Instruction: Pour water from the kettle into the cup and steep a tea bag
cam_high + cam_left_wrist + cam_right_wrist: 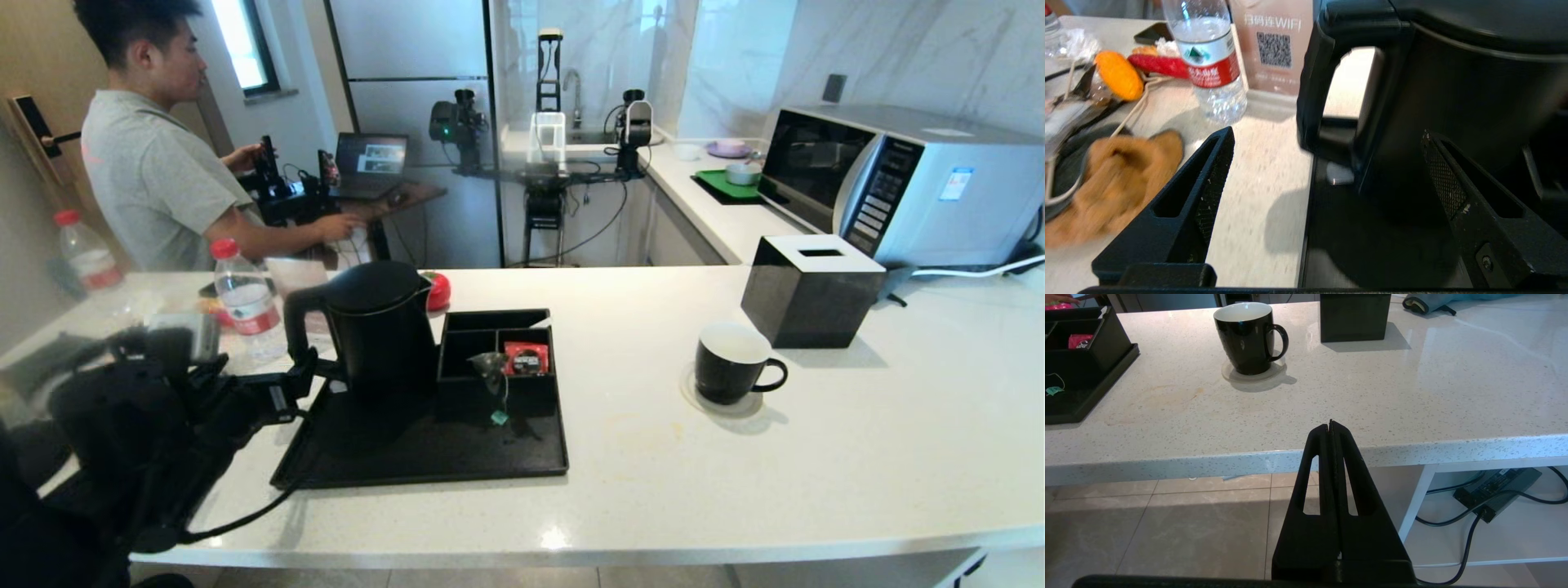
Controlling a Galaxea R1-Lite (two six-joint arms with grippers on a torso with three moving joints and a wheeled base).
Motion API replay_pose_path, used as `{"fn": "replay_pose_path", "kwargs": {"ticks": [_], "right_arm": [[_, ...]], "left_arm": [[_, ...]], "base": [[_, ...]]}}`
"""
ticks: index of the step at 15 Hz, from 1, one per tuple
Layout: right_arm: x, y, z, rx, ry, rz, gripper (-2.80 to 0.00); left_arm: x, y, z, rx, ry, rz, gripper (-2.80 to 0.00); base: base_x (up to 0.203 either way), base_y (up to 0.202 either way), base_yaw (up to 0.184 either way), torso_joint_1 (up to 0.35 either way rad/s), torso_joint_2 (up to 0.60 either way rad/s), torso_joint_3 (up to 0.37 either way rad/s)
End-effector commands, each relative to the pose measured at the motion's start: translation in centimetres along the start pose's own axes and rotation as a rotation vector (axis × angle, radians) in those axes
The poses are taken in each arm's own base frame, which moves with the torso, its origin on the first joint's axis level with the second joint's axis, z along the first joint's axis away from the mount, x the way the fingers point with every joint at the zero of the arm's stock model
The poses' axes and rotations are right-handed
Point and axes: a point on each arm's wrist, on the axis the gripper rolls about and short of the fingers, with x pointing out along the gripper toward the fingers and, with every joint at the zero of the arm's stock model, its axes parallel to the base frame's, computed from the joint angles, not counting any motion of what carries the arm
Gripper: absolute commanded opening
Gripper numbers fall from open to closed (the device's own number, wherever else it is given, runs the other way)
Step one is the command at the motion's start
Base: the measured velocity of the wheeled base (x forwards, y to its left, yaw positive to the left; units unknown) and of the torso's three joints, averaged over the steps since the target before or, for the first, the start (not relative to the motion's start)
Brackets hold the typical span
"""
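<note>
One kettle (384, 327), one cup (731, 362), one tea bag (490, 363) and one red sachet (526, 358) were counted. One black tray (424, 457) and one tissue box (808, 290) were seen on the surface (735, 474). Two red-capped bottles (245, 298) were counted.
</note>
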Motion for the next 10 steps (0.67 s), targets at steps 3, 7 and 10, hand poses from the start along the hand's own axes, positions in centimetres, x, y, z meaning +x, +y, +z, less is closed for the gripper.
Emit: {"fn": "replay_pose_path", "kwargs": {"ticks": [3,7,10], "right_arm": [[0.0,0.0,0.0,0.000,0.000,0.000,-2.80],[0.0,0.0,0.0,0.000,0.001,0.000,-2.80],[0.0,0.0,0.0,0.000,0.001,0.000,-2.80]], "left_arm": [[-3.2,0.1,1.2,-0.021,-0.068,-0.038,-2.80],[-5.4,0.4,1.4,-0.016,-0.080,-0.064,-2.80],[-6.1,0.6,1.7,-0.018,-0.096,-0.066,-2.80]], "base": [[0.000,0.000,0.000,0.000,0.00,0.000],[0.000,0.000,0.000,0.000,0.00,0.000],[0.000,0.000,0.000,0.000,0.00,0.000]]}}
